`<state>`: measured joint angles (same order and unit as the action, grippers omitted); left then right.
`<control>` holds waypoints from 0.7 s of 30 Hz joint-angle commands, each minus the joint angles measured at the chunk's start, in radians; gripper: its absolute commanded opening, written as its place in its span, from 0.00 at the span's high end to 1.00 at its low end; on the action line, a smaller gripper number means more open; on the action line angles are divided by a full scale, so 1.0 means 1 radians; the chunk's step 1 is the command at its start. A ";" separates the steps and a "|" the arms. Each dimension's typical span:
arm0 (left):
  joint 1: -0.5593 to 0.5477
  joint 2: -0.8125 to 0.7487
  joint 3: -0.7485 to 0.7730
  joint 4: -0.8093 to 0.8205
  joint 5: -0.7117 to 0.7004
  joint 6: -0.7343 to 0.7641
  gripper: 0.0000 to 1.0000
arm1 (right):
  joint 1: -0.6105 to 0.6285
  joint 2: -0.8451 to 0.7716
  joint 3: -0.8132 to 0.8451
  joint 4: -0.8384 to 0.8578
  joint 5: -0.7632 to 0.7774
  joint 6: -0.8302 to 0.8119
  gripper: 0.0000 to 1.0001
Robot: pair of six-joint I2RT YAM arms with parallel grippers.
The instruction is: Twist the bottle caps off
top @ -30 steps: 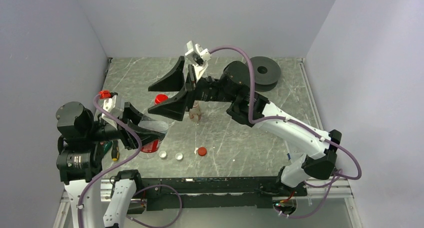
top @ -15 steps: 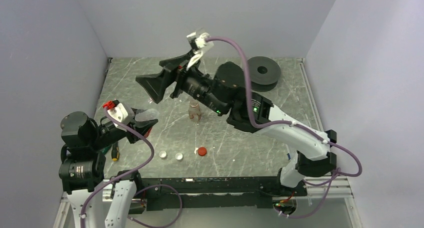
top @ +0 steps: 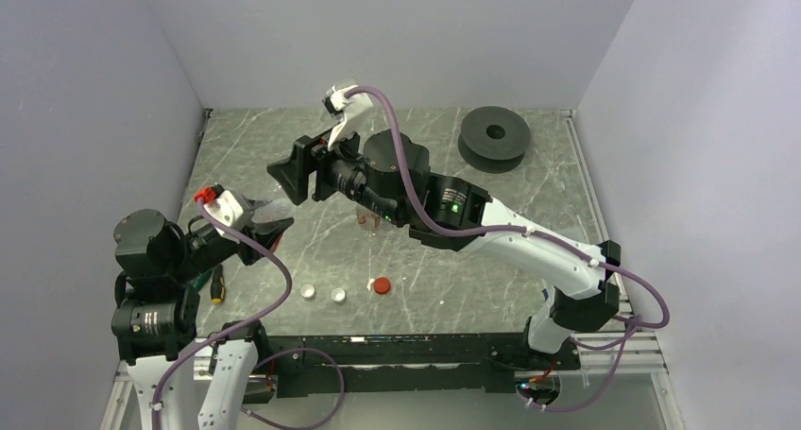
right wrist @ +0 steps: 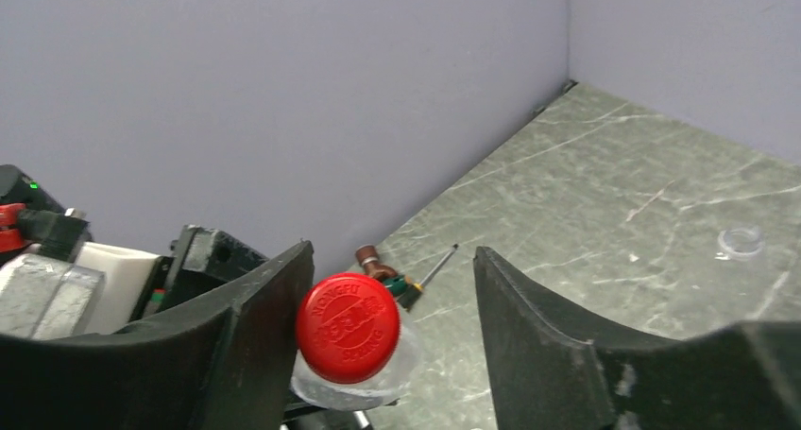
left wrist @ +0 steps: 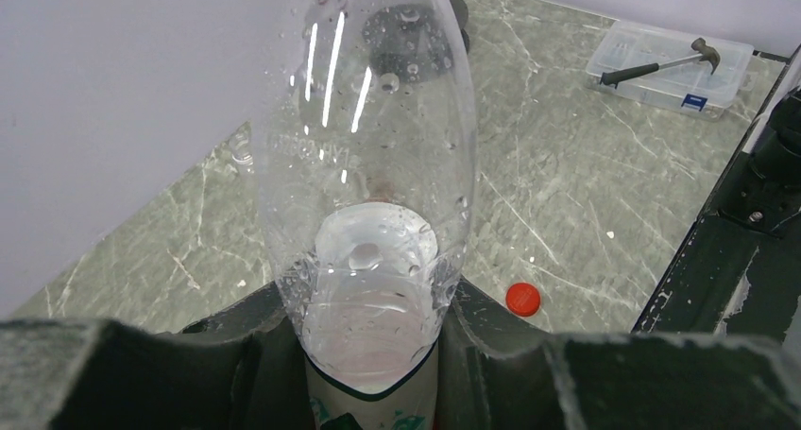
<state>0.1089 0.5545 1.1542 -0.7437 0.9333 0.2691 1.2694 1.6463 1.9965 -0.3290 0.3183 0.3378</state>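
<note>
Lavender walls [top: 397,33] box in a grey-green marble surface [top: 444,279]. Right arm [top: 529,241] reaches diagonally from the near-right corner across to centre-left; left arm [top: 151,260] is folded up at the near-left. Black spool [top: 494,137] sits at the far right, well apart from everything else. Left hand [left wrist: 366,350] is clamped on the lower body of a clear bottle [left wrist: 368,165], wet inside, held tilted off the surface with its neck pointing at the right hand [right wrist: 392,269]. Right hand is open, its 2 fingers straddling the red cap [right wrist: 348,326] that sits on that bottle: one finger is right at the cap's edge, contact unclear, and the other is clearly apart from it. A 2nd small bottle [top: 365,218] stands mid-surface, mostly hidden under the right arm. A clear box with a hammer [left wrist: 673,63] shows in the left wrist view only. Screwdriver [top: 217,283] lies by the left arm's base. Near the front edge, in a rough row: 2 white caps [top: 307,291] [top: 338,296], then a loose red cap [top: 381,285] to their right, all off their bottles.
</note>
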 commanded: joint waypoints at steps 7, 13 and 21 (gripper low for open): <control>0.005 0.044 0.025 0.030 0.019 -0.014 1.00 | -0.027 -0.073 -0.072 0.108 -0.100 0.043 0.79; 0.004 0.051 0.034 0.003 0.165 -0.056 1.00 | -0.066 -0.122 -0.115 0.173 -0.225 0.005 0.98; 0.005 0.102 0.080 -0.029 0.493 -0.171 1.00 | -0.169 -0.223 -0.293 0.425 -0.759 0.010 1.00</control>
<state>0.1104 0.6296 1.1725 -0.7609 1.2022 0.1726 1.1572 1.5055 1.7603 -0.1085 -0.1333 0.3630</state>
